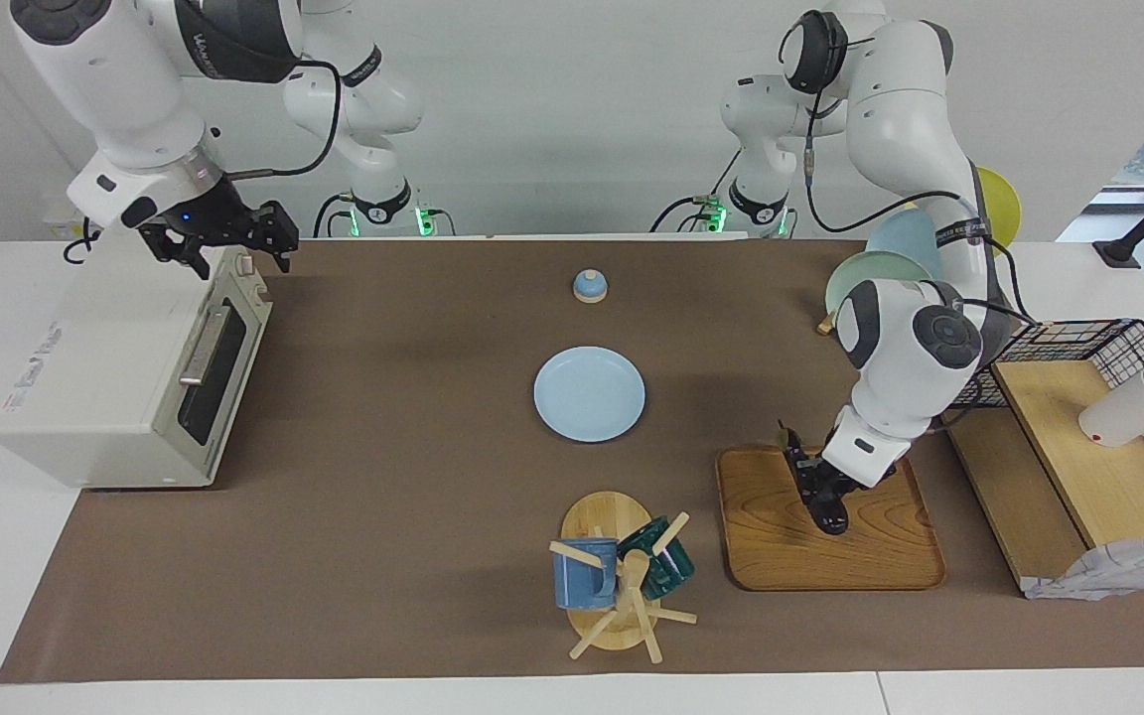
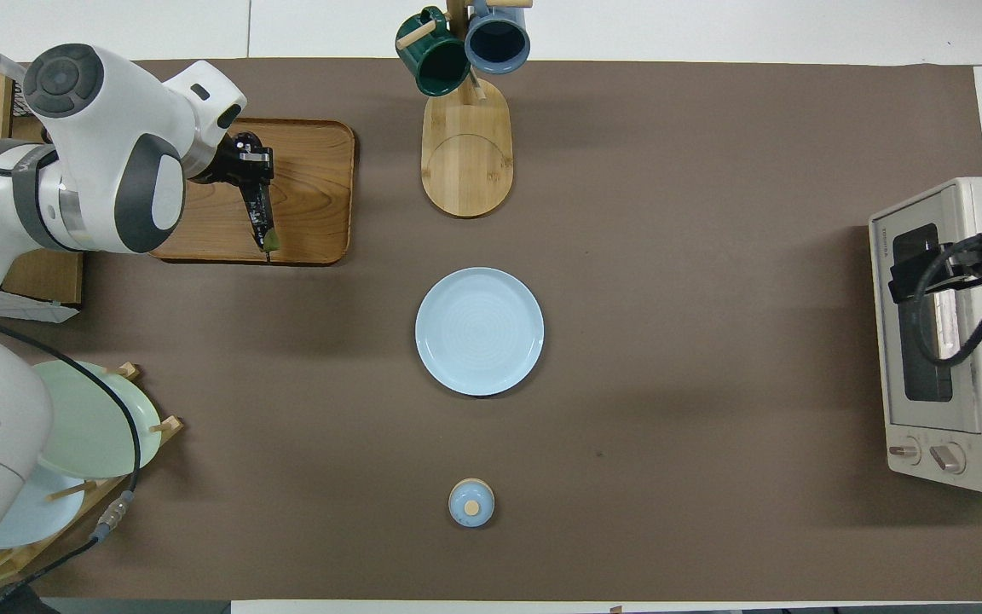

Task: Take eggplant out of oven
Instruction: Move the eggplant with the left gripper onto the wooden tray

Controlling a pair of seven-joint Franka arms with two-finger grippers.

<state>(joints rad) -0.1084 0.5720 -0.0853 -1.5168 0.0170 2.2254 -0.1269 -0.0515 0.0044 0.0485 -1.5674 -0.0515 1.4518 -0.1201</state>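
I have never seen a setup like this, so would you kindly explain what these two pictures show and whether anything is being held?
These are two white robot arms at one table, photographed from across the table and from above the robots. The left gripper is shut on a dark eggplant, holding it over the wooden tray. The right gripper is open above the toaster oven, whose door is closed. Also on the brown mat are a blue plate, a small blue lid, a mug stand, a rack of plates and a wooden shelf.
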